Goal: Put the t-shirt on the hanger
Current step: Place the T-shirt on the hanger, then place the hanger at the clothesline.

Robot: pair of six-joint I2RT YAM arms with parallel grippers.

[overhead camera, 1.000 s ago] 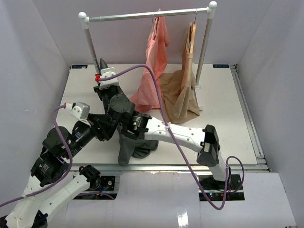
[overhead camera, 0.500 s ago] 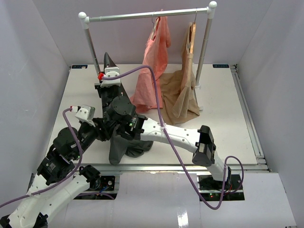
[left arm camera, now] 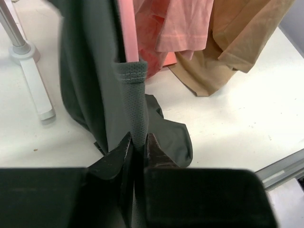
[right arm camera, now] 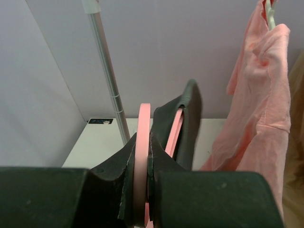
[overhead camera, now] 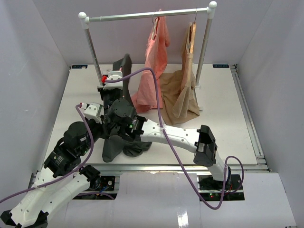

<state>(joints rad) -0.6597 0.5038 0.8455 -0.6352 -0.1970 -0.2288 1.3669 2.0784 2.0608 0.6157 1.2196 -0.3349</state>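
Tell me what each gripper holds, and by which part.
Left gripper pinches the t-shirt at a stitched hem; right gripper clamps the hanger on a slim pink bar.

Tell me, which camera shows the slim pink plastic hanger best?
The right wrist view: the slim pink plastic hanger sits pinched in the right arm's jaws, one limb tucked into the dark charcoal fabric t-shirt. The left wrist view shows only a short pink strip above the t-shirt's hem. In the top view I cannot make it out.

Tabletop (overhead camera: pixel 228 123): white, plain.
Front edge: t-shirt (overhead camera: pixel 135 149) lower end is pooled there.
Back: rack foot (left arm camera: pixel 38 95) and tan garment (overhead camera: pixel 183 107) hem are rested there.
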